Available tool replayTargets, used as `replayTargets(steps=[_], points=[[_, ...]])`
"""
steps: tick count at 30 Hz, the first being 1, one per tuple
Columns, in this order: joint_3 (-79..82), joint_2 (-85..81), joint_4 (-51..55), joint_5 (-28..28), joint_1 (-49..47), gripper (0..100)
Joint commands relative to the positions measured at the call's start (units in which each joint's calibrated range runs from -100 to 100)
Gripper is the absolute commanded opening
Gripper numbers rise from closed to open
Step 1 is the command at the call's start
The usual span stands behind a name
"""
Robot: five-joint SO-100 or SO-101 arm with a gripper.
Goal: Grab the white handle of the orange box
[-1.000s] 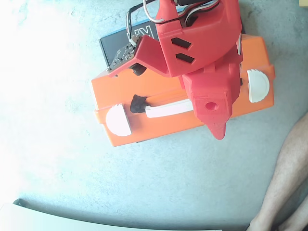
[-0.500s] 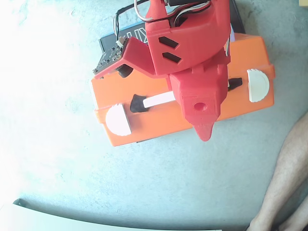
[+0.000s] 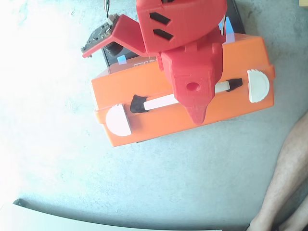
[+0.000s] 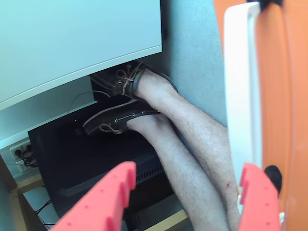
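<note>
Fingers (image 4: 260, 192) spread apart, one beside white handle (image 4: 242, 86) on orange box (image 3: 216, 108).

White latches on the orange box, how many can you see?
2. In the fixed view, one white latch sits near the left end of the orange box, the other latch near the right end, either side of the handle. None look hidden.

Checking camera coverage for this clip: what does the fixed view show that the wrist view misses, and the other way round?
Only the fixed view shows the whole orange box from above, its two white latches and the red arm over the handle's middle. Only the wrist view shows the open gripper, a person's feet in dark shoes, and a black unit under a pale desk edge. Both show the white handle, orange box surface and a bare leg.
</note>
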Motion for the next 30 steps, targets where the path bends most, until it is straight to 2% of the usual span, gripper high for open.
replayTargets(steps=[1, 6, 10, 23, 30], points=[[6.40, -8.23, 4.88, -1.09, 1.32, 26], [4.98, -14.89, 15.37, -1.62, 1.24, 26], [-3.17, -14.38, 27.55, -1.46, 3.64, 26], [-24.08, 3.41, 29.33, -1.41, 3.64, 26], [-25.59, 8.05, 28.65, -1.25, 3.49, 26]])
